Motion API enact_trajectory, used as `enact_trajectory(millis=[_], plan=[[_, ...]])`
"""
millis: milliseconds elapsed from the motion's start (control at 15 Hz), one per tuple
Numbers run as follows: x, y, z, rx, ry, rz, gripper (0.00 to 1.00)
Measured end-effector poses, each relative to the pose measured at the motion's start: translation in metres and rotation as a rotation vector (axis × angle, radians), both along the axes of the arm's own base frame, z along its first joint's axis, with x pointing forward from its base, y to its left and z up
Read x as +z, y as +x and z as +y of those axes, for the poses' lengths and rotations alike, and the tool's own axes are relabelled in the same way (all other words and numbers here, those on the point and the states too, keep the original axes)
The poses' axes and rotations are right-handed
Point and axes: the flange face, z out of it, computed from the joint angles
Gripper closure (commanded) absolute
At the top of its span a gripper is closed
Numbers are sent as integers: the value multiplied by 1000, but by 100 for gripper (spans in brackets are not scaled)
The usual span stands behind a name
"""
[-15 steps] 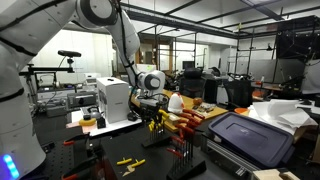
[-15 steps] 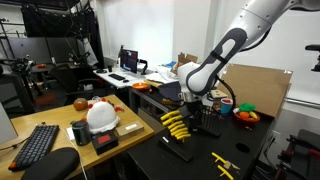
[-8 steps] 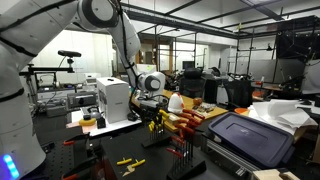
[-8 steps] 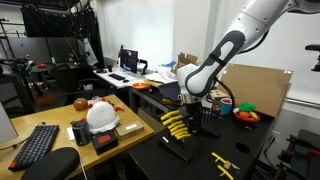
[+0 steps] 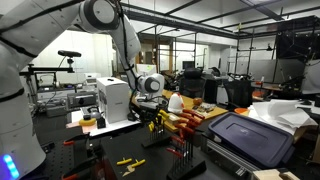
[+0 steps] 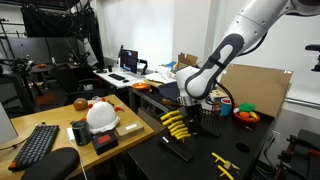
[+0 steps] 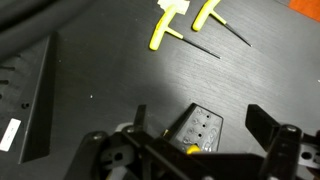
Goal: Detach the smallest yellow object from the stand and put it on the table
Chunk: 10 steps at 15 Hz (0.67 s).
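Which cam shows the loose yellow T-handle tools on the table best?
Wrist view: the yellow T-handle tools appear large, handles and shafts distinct, though clipped at the top edge. In both exterior views the tools are small, though their T-handle shape can still be made out.

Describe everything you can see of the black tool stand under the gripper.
The stand is a black, sloped rack sitting on the dark table. A slanted row of yellow-handled tools sits in it, and an exterior view also shows red-handled tools beside them. In the wrist view its top looks like a matte block drilled with small holes, lying between the fingers of the open gripper. Whether they touch it cannot be told.
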Motion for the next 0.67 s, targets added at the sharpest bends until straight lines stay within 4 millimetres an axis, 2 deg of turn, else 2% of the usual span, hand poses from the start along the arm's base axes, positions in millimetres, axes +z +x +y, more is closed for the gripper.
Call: enact_trajectory(millis=[667], plan=[[-10, 8, 12, 62, -20, -25, 0]])
